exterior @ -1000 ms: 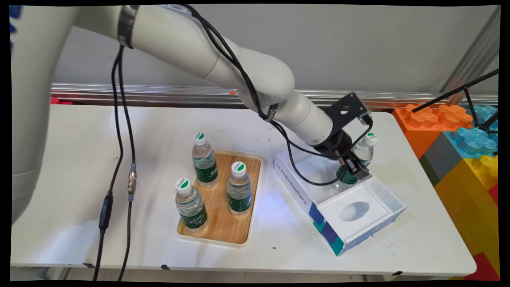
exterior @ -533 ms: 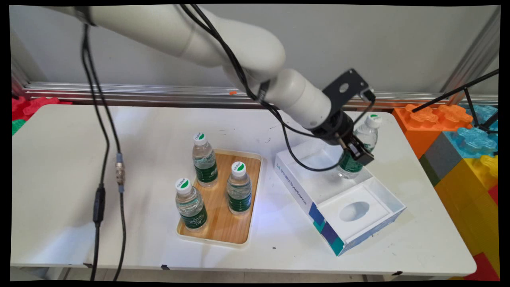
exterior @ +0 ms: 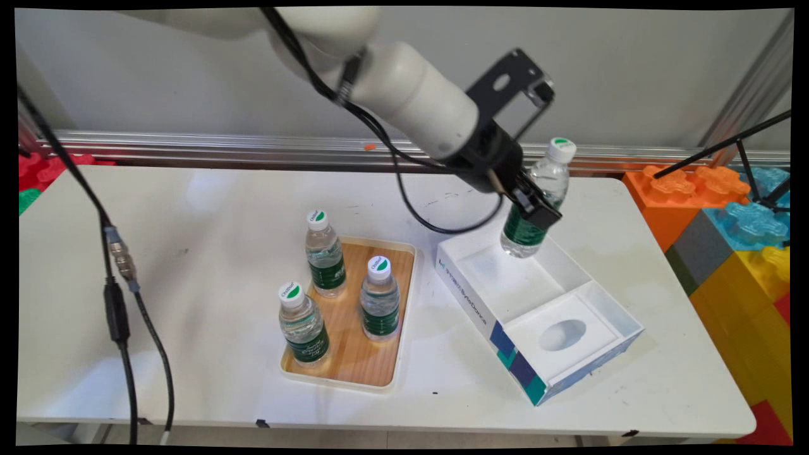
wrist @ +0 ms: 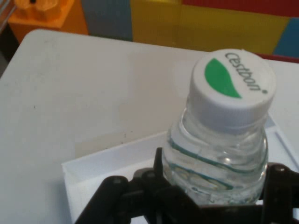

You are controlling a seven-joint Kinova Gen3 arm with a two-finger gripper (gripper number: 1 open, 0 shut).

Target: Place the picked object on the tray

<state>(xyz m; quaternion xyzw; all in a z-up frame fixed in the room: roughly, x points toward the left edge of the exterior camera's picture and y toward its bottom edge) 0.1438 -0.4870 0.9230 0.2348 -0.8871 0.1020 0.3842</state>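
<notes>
Bottle (exterior: 536, 202) lifted higher than a second ago, now clear above the white box (exterior: 537, 303), tilted. Gripper (exterior: 534, 205) clamped on its body. Three other bottles (exterior: 325, 259) stand in the wooden tray (exterior: 347, 373), well apart on the table (exterior: 189, 253).

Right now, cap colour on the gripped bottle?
White with a green leaf mark, on the cap; hand view shows it best.

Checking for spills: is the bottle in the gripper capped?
Capped. A white cap sits on the tilted bottle held in the gripper above the box.
</notes>
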